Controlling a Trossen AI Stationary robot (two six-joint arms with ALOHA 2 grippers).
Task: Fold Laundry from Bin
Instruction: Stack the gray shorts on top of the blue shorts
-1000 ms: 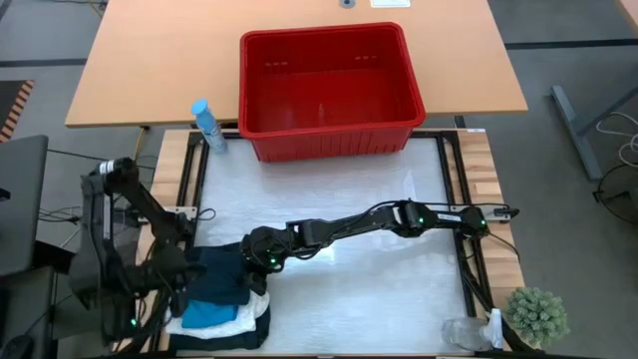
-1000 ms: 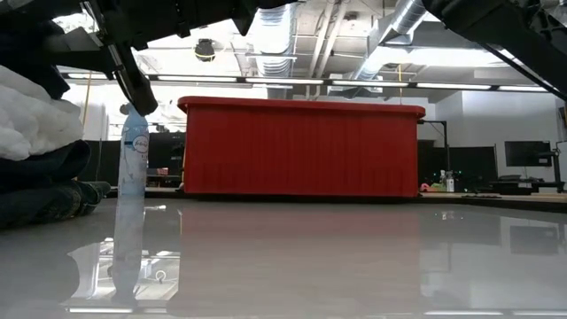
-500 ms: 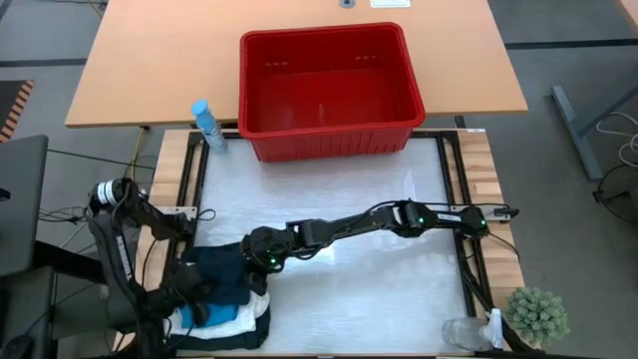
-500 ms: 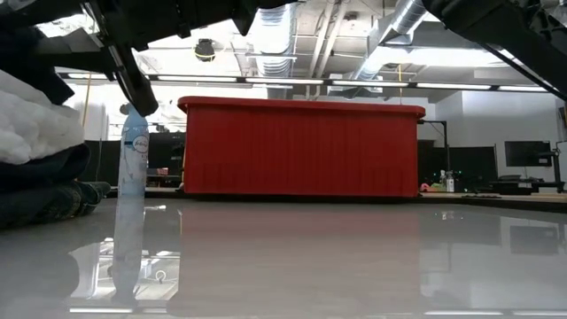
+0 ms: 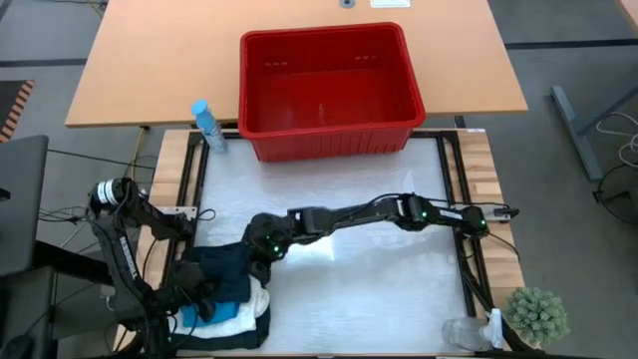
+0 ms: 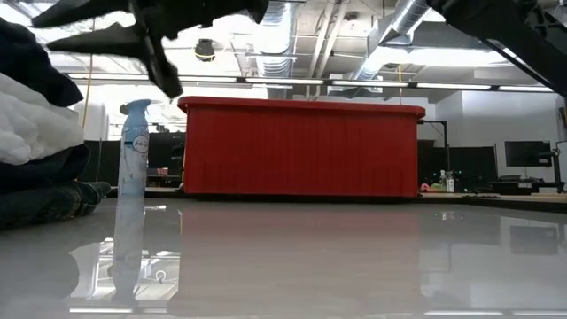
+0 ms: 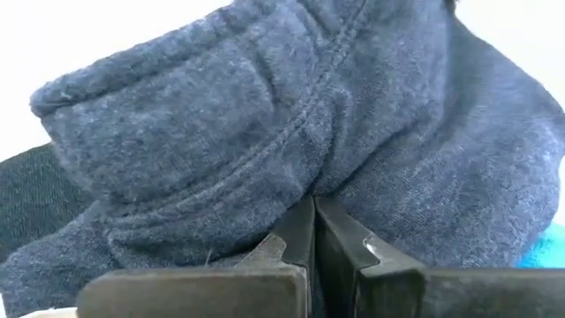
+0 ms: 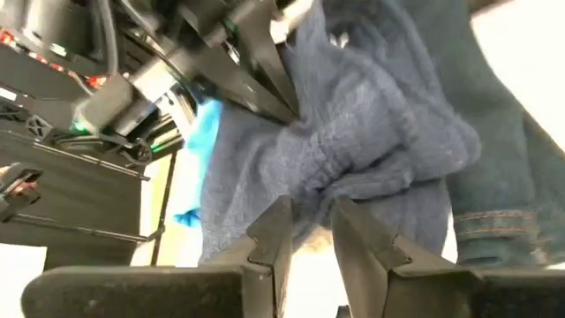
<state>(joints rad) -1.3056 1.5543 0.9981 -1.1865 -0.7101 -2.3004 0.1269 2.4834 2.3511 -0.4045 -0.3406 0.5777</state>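
The laundry (image 5: pixel 224 299) lies as a small pile at the near left corner of the table (image 5: pixel 379 289): a dark blue-grey garment (image 7: pixel 291 132) on top, a bright blue piece (image 5: pixel 204 316) and a white crinkled piece (image 5: pixel 244 309) under it. The left gripper (image 5: pixel 199 299) is at this pile, and in the left wrist view its fingers (image 7: pixel 300 238) are pressed together, with the fleece cloth directly at their tips; whether a fold is caught between them I cannot tell. The right gripper (image 5: pixel 261 249) reaches across the table from the right side to the far edge of the same pile. Its fingers (image 8: pixel 274 234) stand a little apart, just beside the dark cloth, not clearly pinching it. The red bin (image 5: pixel 329 90) stands at the far side of the table, well apart from the pile. A spray bottle (image 5: pixel 207 127) stands just beside the bin's left wall.
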